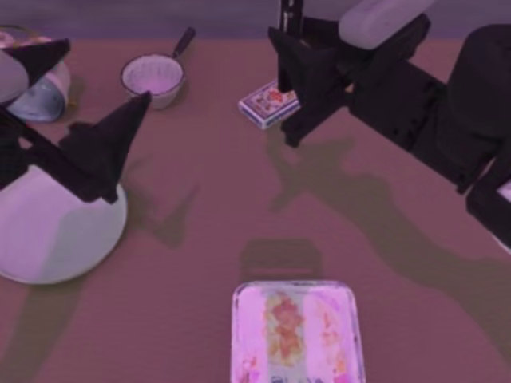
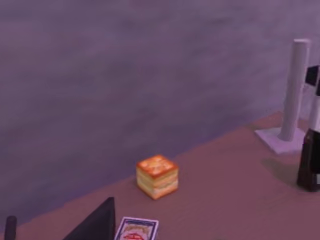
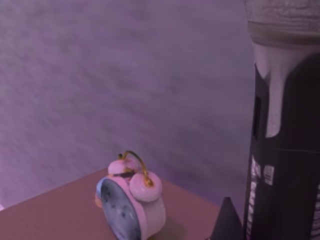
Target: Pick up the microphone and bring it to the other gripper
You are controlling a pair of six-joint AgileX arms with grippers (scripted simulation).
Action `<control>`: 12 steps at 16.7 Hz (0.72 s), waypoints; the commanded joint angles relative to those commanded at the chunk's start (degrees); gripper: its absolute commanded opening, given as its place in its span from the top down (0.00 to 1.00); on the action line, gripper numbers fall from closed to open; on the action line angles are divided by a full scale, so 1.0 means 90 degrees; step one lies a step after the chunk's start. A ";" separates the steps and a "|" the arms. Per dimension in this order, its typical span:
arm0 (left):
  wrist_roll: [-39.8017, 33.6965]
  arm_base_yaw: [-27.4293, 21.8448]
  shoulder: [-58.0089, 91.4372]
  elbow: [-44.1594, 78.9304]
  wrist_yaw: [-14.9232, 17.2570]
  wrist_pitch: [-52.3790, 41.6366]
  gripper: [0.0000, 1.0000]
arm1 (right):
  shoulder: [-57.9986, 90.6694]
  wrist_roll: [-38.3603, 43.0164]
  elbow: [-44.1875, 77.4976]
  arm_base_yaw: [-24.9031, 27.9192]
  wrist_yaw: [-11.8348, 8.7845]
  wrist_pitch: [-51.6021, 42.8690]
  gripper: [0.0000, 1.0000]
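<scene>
- Our right tool [image 1: 291, 88] hangs over the far middle of the brown desk [image 1: 207, 231], pinching the slim black microphone with a silver-grey mesh head [image 3: 280, 150], which stands upright.
- Just beside it lies a patterned card box [image 1: 267, 104].
- Our left tool [image 1: 100, 80] sits spread wide at the left, above a white round plate [image 1: 56, 239], well apart from the microphone.

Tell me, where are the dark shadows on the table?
In the top view, the right gripper casts a long shadow across the table, and the left gripper a smaller one beside it. In the left wrist view, only faint shade.
</scene>
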 joint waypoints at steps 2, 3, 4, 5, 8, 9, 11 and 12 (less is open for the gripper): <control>0.0044 -0.0225 0.0799 0.0531 0.0465 0.0247 0.00 | 0.0000 0.0000 0.0000 0.0000 0.0000 0.0000 1.00; 0.0065 -0.0324 0.1165 0.0772 0.0672 0.0361 0.00 | 0.0000 0.0000 0.0000 0.0000 0.0000 0.0000 1.00; 0.0086 -0.0414 0.1494 0.0991 0.0857 0.0466 0.00 | 0.0000 0.0000 0.0000 0.0000 0.0000 0.0000 1.00; 0.0106 -0.0491 0.1766 0.1183 0.1017 0.0560 0.00 | 0.0000 0.0000 0.0000 0.0000 0.0000 0.0000 1.00; 0.0151 -0.0637 0.2269 0.1556 0.1322 0.0746 0.00 | 0.0000 0.0000 0.0000 0.0000 0.0000 0.0000 1.00; 0.0155 -0.0651 0.2318 0.1592 0.1351 0.0764 0.00 | 0.0000 0.0000 0.0000 0.0000 0.0000 0.0000 1.00; 0.0155 -0.0651 0.2318 0.1592 0.1351 0.0764 0.00 | 0.0000 0.0000 0.0000 0.0000 0.0000 0.0000 1.00; 0.0155 -0.0651 0.2318 0.1592 0.1351 0.0764 0.00 | 0.0000 0.0000 0.0000 0.0000 0.0000 0.0000 1.00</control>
